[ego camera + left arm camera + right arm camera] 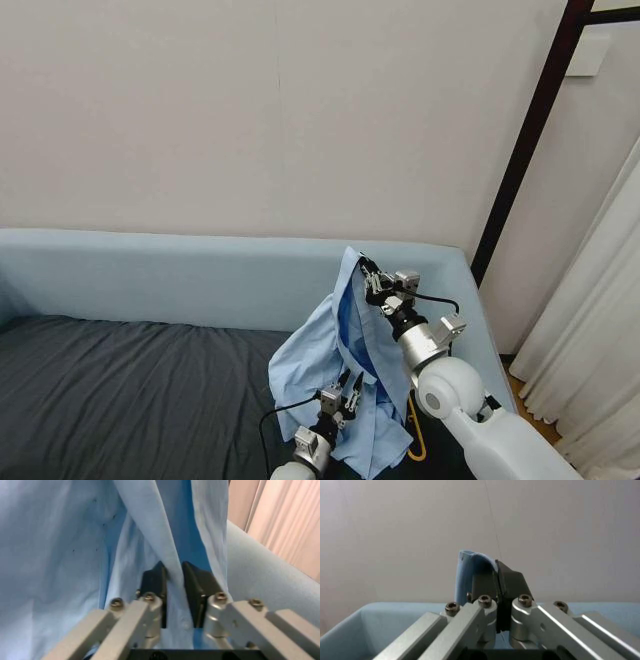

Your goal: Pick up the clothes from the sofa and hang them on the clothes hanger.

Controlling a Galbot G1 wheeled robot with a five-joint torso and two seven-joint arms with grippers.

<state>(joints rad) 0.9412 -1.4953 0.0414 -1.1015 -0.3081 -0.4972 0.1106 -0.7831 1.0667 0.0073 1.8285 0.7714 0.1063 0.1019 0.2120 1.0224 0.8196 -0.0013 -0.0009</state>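
**Shirt lifted off sofa, pinched at one point, left gripper closing on a second, long axis 12–6**

The shirt (330, 350) is hung in front of the backrest near the right end of the sofa (150, 280). Its top is raised well clear of the seat. The lower folds are bunched down at seat level, and whether they touch the cushion cannot be told.

Right gripper (372, 280): clamped on the top edge of the shirt. In the right wrist view its pads (512, 581) are seen closed together, with a folded blue edge sticking out past them.

Left gripper (343, 392): set lower, at about 7 o'clock from the right gripper, and closing on a narrow fold of the shirt front. In the left wrist view that fold is seen running up between its pads (152, 585), with cloth draped on both sides.

Key relation: the shirt is hanging loosely between the two grippers, so its long axis runs 12 to 6, with the right gripper at 12 and the left near 6.

The hanger cannot be identified with certainty. A dark post (530, 130) stands at about 2 o'clock from the right gripper, beside a curtain (600, 330). A yellow loop (415, 440) lies at 5 o'clock, just beside the hem; what it is cannot be told.

If the post is the target, the right arm is judged nearer, so the top grip would lead and the hem would trail.
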